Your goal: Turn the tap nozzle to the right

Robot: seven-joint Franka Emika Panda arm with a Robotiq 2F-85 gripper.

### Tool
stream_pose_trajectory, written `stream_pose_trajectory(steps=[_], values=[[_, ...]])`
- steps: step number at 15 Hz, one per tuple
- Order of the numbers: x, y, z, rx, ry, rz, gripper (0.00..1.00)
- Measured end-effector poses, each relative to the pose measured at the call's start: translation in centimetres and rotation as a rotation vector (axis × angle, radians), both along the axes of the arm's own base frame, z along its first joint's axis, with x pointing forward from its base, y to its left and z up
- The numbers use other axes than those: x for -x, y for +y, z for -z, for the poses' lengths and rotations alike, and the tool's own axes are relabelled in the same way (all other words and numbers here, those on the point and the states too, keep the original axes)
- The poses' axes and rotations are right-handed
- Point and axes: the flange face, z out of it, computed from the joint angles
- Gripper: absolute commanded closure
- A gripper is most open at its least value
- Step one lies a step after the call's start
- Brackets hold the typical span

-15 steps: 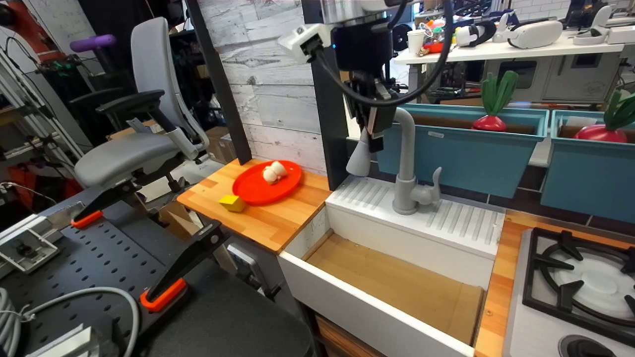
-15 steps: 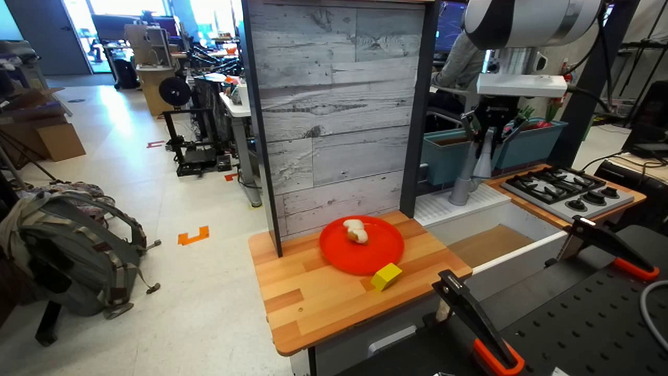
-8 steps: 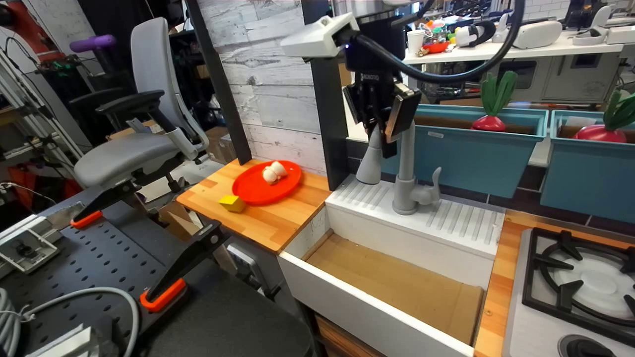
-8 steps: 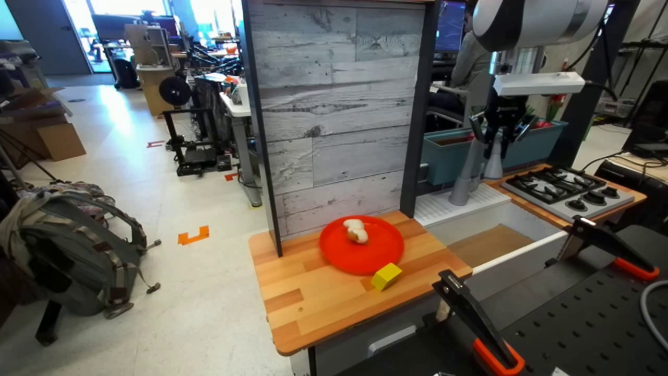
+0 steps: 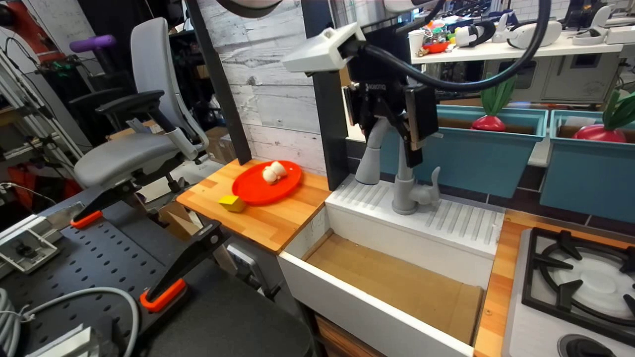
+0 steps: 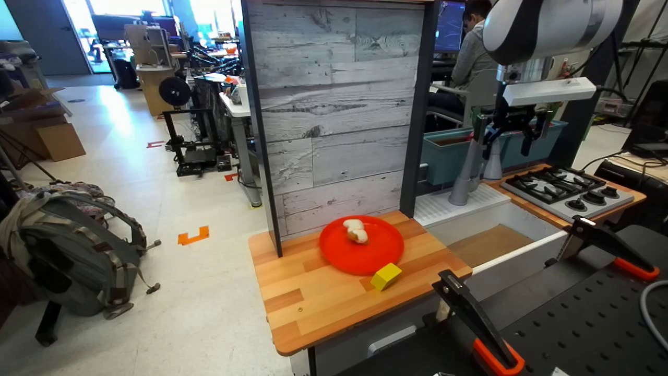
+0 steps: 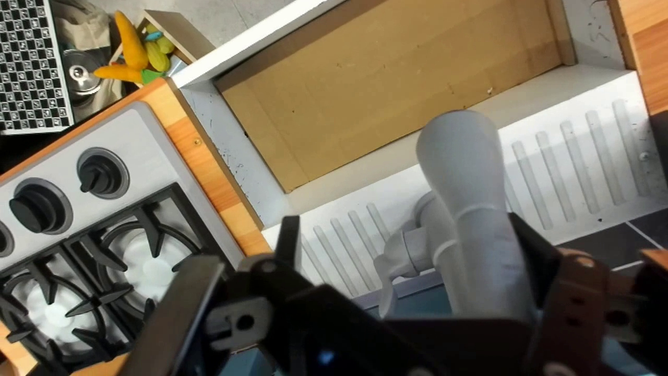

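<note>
The tap nozzle, a grey arched spout, hangs with its flared tip (image 5: 368, 166) pointing down above the ridged white ledge; an exterior view also shows that tip (image 6: 493, 168). My gripper (image 5: 392, 141) is at the arch with its jaws spread wide, hiding part of the spout. From the wrist camera, the nozzle (image 7: 464, 162) lies between the fingers of the gripper (image 7: 409, 237), close against the right-hand one, with a broad gap on the left. I cannot tell whether that finger touches it. The short handle (image 7: 402, 256) sits beside the tap's base.
Blue planters (image 5: 456, 161) with red vegetables stand right behind the tap. A dark post (image 5: 327, 114) rises beside it. Below lies the white sink (image 5: 367, 307), with a gas hob (image 5: 526, 277) on one side and a red plate (image 6: 334, 250) and yellow block (image 6: 386, 277) on the other.
My gripper has opened from around the spout and shifted right in both exterior views. The nozzle swung slightly right in both between the first and middle moments, then stayed put.
</note>
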Motion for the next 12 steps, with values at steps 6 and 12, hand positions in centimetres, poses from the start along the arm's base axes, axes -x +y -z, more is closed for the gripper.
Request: stream_pose_trajectory(steps=[6,12], values=[[2.5,1.3,-0.2,0.004,-0.125,0.033,0.0],[4.3,5.6,-6.2,-0.061,-0.259,0.071,0.0]])
